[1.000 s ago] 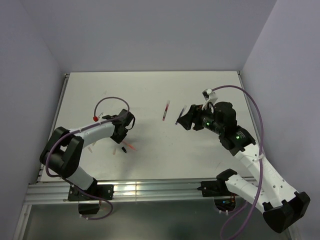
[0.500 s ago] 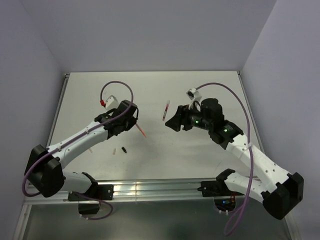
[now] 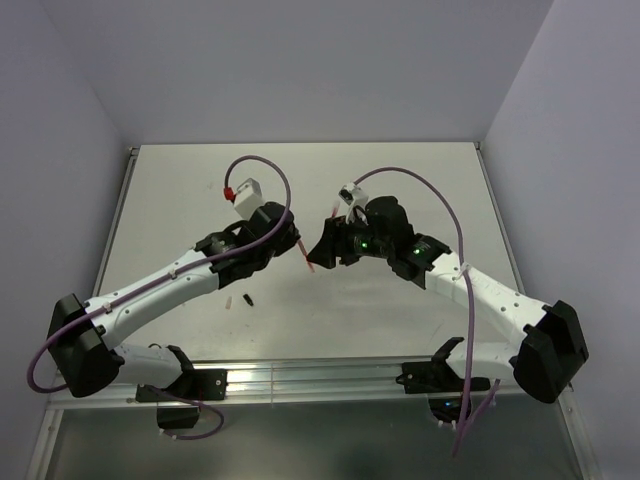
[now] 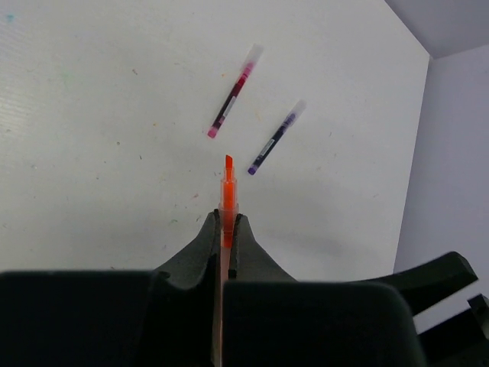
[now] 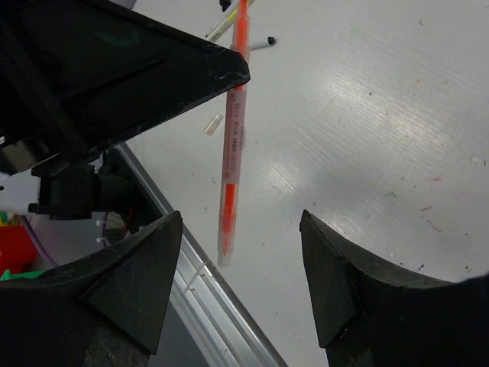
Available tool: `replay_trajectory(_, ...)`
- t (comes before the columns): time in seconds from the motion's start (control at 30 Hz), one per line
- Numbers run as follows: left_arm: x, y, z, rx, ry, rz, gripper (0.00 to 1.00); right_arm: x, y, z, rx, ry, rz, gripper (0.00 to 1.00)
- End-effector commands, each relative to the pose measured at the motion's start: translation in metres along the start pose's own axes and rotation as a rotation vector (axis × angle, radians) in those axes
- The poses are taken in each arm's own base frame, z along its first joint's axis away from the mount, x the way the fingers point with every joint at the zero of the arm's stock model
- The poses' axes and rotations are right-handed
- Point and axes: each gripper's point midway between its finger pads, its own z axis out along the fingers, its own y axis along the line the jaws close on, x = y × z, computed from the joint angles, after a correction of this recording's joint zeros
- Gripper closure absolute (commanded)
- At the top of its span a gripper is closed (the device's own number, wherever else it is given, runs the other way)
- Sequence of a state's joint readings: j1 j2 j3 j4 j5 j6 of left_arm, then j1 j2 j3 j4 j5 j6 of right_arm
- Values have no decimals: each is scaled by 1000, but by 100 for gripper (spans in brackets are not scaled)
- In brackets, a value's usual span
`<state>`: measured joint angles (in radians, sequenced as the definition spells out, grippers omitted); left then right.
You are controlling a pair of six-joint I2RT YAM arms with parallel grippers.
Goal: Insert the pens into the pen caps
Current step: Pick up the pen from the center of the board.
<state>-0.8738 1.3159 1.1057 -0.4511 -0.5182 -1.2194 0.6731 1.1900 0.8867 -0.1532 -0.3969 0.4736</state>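
Left gripper (image 4: 227,219) is clamped tight on a thin orange highlighter pen (image 4: 228,183), fingers pinching the barrel. The chisel tip sticks out past the fingertips and the pen is held up off the white table (image 3: 180,180). In the top view the left gripper (image 3: 288,245) and right gripper (image 3: 325,248) sit close together mid-table, with the orange pen (image 3: 305,258) between them.

Right gripper (image 5: 241,222) has its jaws spread wide and grips nothing. From its wrist camera the orange pen (image 5: 233,130) hangs in the gap between its two black fingers (image 5: 145,283), nearer the picture-left one; no contact visible.

Lying flat on the table beyond the orange tip:
- a red-pink pen with a clear end (image 4: 233,92)
- just beside it, roughly parallel and apart from it, a dark purple pen with a clear end (image 4: 275,138)

Loose near the left arm:
- a small whitish-clear cap stub (image 3: 228,300)
- a small black cap stub (image 3: 247,298), apart from the whitish one

A yellow pen (image 5: 221,29) and a white-black pen (image 5: 260,43) lie on the table, in the right wrist view.
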Motion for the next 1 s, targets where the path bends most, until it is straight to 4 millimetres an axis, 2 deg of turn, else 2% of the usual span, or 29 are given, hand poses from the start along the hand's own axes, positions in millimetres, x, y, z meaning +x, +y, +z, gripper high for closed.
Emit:
replay_trajectory(0.0, -17, -29, -10, 80, -54, -14, 100, -27, 17, 5, -34, -78, -32, 30)
replay_trajectory(0.27, -11, -38, -16, 109, -51, -16, 100, -25, 14, 19, -31, -60, -2, 32)
replay_trajectory(0.4, -8, -40, -14, 113, -47, -17, 100, -24, 15, 21, -35, -57, 11, 37)
replay_trajectory(0.97, 4, -53, -16, 148, -34, -21, 100, -24, 10, 25, -14, -62, 32, 44)
